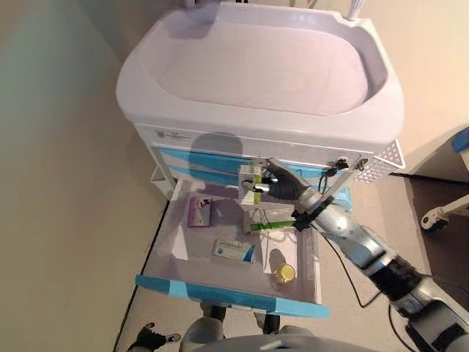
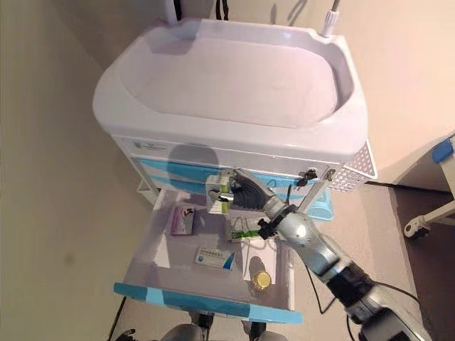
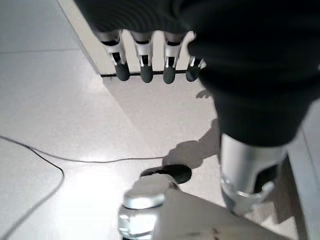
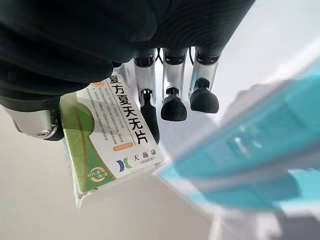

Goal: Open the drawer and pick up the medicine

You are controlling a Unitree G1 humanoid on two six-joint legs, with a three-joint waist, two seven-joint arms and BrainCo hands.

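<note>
Medicine box [image 4: 107, 137] pinched, right hand [image 2: 245, 190] fingers [image 4: 150, 107]

White medical cart [image 1: 220, 121] with a shallow basin-shaped top tray [image 1: 256, 66], pale and bare inside. Perforated white side basket [image 1: 387, 160] on the cart's right edge, and a light blue bin [image 2: 321, 204] hanging below it. Beige wall [image 1: 66, 220] to the left, greyer floor on the right. Blue-and-white furniture corner [image 1: 460, 139] at the far right edge, with a white caster wheel [image 1: 434, 218] below it on a darker floor strip. White poles [image 2: 328, 18] rise behind the cart's top, cut off by the frame.
</note>
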